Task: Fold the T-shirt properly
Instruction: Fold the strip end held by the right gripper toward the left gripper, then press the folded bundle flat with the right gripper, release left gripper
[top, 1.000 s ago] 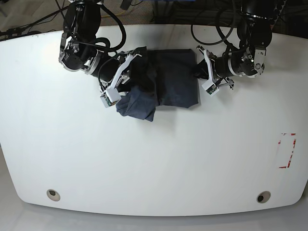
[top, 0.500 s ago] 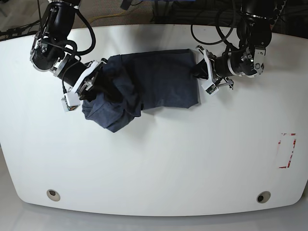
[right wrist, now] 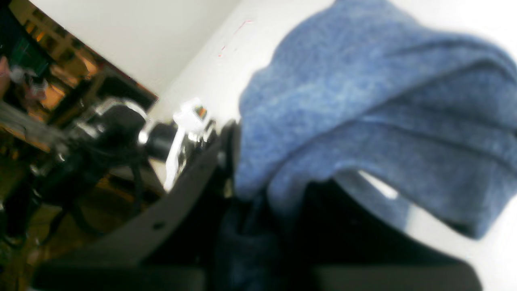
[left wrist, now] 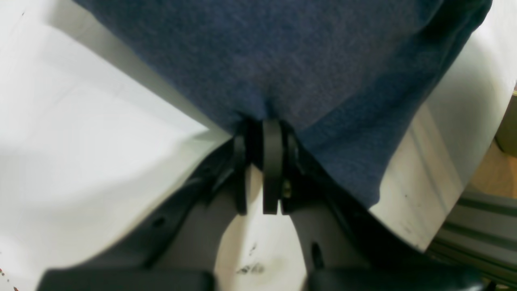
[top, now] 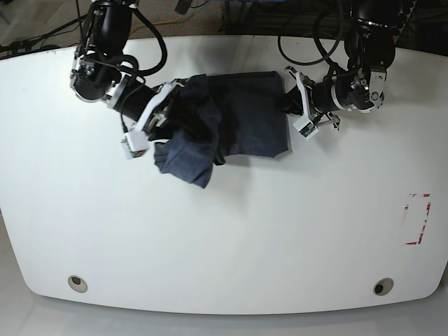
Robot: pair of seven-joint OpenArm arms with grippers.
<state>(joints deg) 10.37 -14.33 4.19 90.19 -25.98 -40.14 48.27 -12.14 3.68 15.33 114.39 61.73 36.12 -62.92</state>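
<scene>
The dark navy T-shirt (top: 241,115) lies partly folded at the back middle of the white table (top: 224,231). A loose bunch of it hangs off its left side, down toward the front. My right gripper (top: 166,120), on the base view's left, is shut on that bunch. In its blurred wrist view the blue T-shirt (right wrist: 363,121) spills out of the shut right gripper (right wrist: 242,194). My left gripper (top: 285,105) is shut on the shirt's right edge. Its wrist view shows the left gripper (left wrist: 266,133) pinching the T-shirt (left wrist: 282,60) hem low over the table.
A red-marked rectangle (top: 418,218) sits near the table's right edge. Two round holes (top: 78,283) (top: 383,286) lie near the front corners. Cables (top: 301,42) trail behind the table's back edge.
My right gripper first dragged the shirt's bunch out to the left, then came back toward the right with it. The left arm has held still on the right edge.
</scene>
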